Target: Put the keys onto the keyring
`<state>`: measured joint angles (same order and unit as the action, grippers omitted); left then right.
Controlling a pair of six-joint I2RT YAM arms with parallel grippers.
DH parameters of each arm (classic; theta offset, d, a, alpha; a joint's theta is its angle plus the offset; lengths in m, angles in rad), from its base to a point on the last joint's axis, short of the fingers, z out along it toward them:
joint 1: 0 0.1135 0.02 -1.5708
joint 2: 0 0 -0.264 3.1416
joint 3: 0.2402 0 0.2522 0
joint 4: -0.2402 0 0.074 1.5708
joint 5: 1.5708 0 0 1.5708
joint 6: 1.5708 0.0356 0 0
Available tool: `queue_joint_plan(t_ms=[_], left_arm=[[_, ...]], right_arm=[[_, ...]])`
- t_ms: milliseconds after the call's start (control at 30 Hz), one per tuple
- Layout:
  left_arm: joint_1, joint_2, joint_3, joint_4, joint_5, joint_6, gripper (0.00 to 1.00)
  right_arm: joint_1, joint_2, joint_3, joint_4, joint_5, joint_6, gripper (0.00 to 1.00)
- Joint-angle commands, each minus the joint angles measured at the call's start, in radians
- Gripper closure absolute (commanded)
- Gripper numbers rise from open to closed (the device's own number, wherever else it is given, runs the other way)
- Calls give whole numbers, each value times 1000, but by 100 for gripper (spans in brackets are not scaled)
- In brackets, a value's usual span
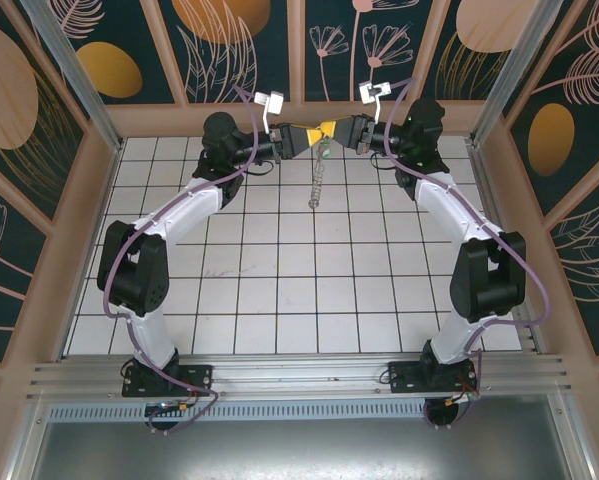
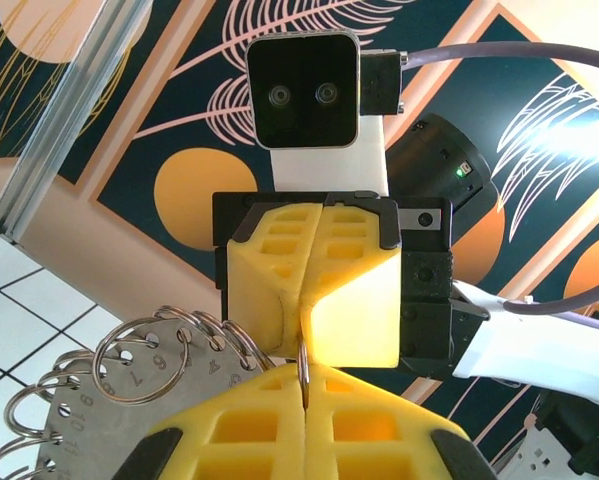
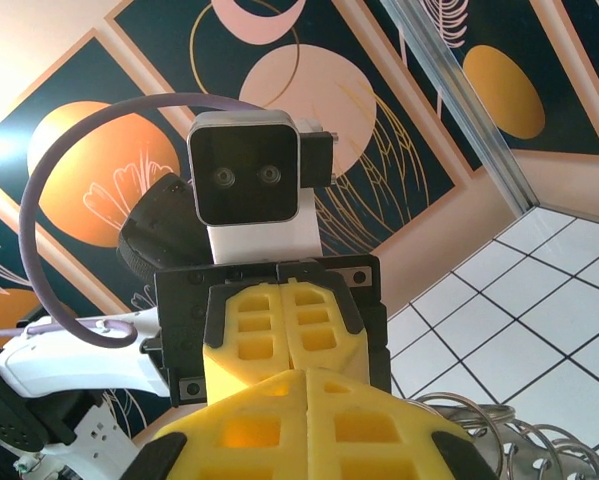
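Both grippers meet tip to tip high over the far middle of the table. My left gripper (image 1: 313, 136) (image 2: 304, 385) is shut on a thin metal ring (image 2: 304, 362), seen edge-on in its seam. The ring's upper end runs into the seam of my right gripper (image 1: 332, 132) (image 2: 307, 325) (image 3: 307, 385), which is also shut. The keyring (image 1: 319, 183) (image 2: 129, 385), a numbered grey plate rimmed with several small rings (image 3: 524, 440), hangs below the fingertips. A small green bit (image 1: 325, 150), apparently the keys' green head, sits just under the tips; it is hidden in both wrist views.
The white tiled table (image 1: 279, 290) lies below, walled by wooden panels with leaf patterns (image 1: 309, 60). Both arms arch inward from their bases (image 1: 169, 380) (image 1: 429, 378) at the near edge.
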<state>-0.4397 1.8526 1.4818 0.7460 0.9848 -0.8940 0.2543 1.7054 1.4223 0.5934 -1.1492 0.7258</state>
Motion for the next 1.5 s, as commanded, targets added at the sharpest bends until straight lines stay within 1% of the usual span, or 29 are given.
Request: queue_joint_plan(t_ms=[0, 33, 67, 167, 233, 367, 500, 767, 967, 1233, 1467], left_arm=[[-24, 3, 21, 87, 18, -13, 100], [-24, 2, 21, 89, 20, -13, 100], [-24, 2, 22, 90, 20, -14, 100], [-23, -1, 28, 96, 26, -20, 100], [-24, -1, 32, 98, 33, -24, 100], [-24, -7, 42, 97, 50, -25, 100], [-24, -11, 50, 93, 66, -26, 100], [-25, -20, 50, 88, 82, -28, 100], [-31, -20, 54, 85, 86, -25, 100], [-37, -21, 61, 78, 89, -19, 100], [-40, -19, 65, 76, 89, -17, 100]], right_arm=[[-16, -28, -8, 43, 37, 4, 75], [-28, -48, -24, 50, 53, 7, 67], [-39, -69, -41, 57, 66, 10, 61], [-68, -136, -103, 50, 109, -5, 56], [-77, -182, -151, 29, 138, -44, 55], [-77, -261, -248, -57, 206, -175, 53], [-71, -302, -318, -94, 220, -277, 49], [6, -356, -365, -202, 255, -471, 47], [39, -351, -355, -214, 280, -512, 46], [45, -323, -329, -216, 304, -518, 46], [48, -306, -314, -196, 289, -506, 46]])
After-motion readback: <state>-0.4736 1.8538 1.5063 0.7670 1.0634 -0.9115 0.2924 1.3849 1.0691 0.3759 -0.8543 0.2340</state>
